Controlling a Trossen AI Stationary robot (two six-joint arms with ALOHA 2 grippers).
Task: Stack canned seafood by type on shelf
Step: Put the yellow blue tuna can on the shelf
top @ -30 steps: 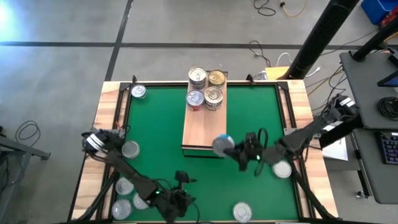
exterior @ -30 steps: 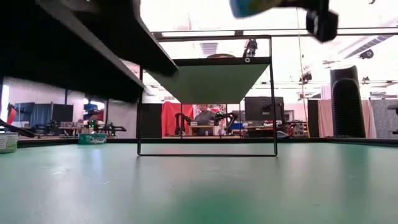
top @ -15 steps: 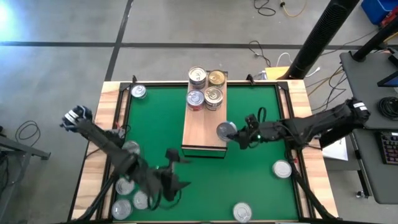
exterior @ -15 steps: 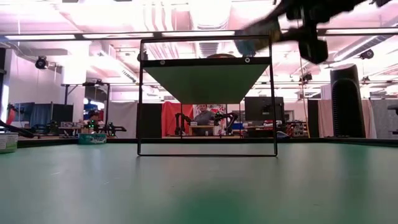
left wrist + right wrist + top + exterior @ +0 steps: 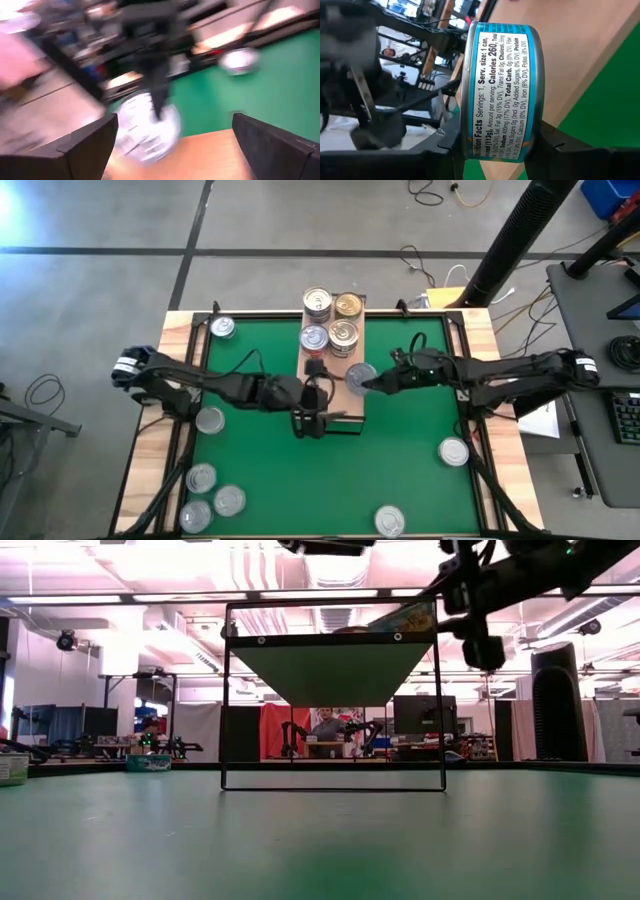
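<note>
Label on held can [image 5: 500, 92] reads "Calories 260"

Grey concrete floor [image 5: 120, 220] is surrounding the bench, crossed by dark seams. Ceiling light strips [image 5: 310, 593] are glowing. A red curtain [image 5: 280, 730] is hanging behind a seated person [image 5: 327, 726].

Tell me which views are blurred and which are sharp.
Left wrist view: heavy motion blur, the can smeared. Right wrist view: held can sharp, label readable, background soft. Low view: bright ceiling glare, near table out of focus.
</note>
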